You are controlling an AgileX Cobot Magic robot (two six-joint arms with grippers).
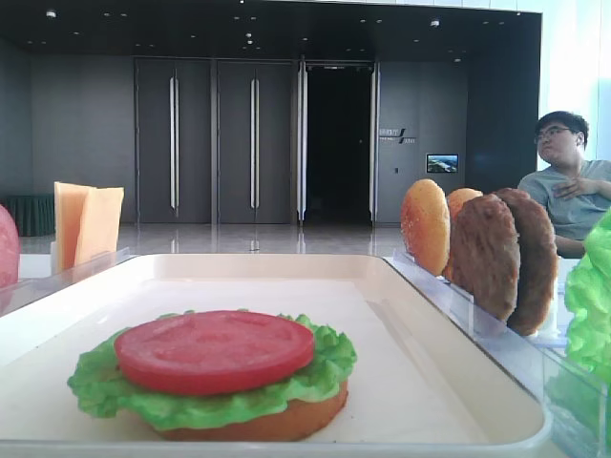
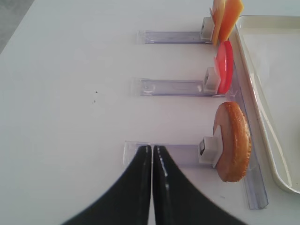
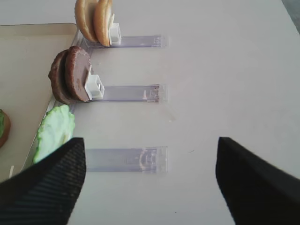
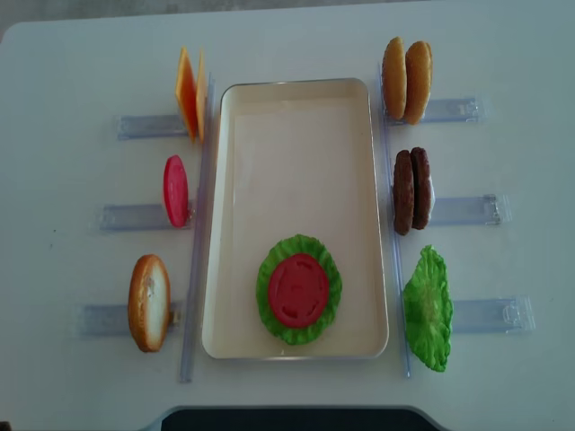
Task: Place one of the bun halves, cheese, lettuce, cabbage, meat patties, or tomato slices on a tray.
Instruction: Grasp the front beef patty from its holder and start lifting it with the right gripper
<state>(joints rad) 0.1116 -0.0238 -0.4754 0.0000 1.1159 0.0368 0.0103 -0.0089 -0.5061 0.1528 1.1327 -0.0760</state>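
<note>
So the cream-white tray (image 4: pixel 296 117) sits in the middle of the white table (image 4: pixel 72 54), and there's already a little stack going near its front end: one flat bun half (image 1: pixel 277 420) at the bottom, one lettuce leaf (image 4: pixel 269 305) on that, and one tomato slice (image 4: pixel 297 289) on top. Everything else is standing upright in clear plastic racks (image 4: pixel 472 313) along both long sides of the tray, three racks per side, so six total. On the left side, going from far to near: two cheese slices (image 4: pixel 189 90) standing together, one more tomato slice (image 4: pixel 175 191), and one domed bun half (image 4: pixel 149 303). On the right side: two bun halves (image 4: pixel 406 79) pressed together, two meat patties (image 4: pixel 411 190) also side by side, and one more lettuce leaf (image 4: pixel 428 308). That makes four bun halves, two patties, two cheese, two lettuce and two tomato in all. The right gripper (image 3: pixel 150 183) hangs above the table over the lettuce rack with its black fingers (image 3: pixel 51 187) spread wide and nothing between them. The left gripper (image 2: pixel 152 154) is over the rack holding the lone bun half, its two fingers pressed together and empty, not touching the bun.
</note>
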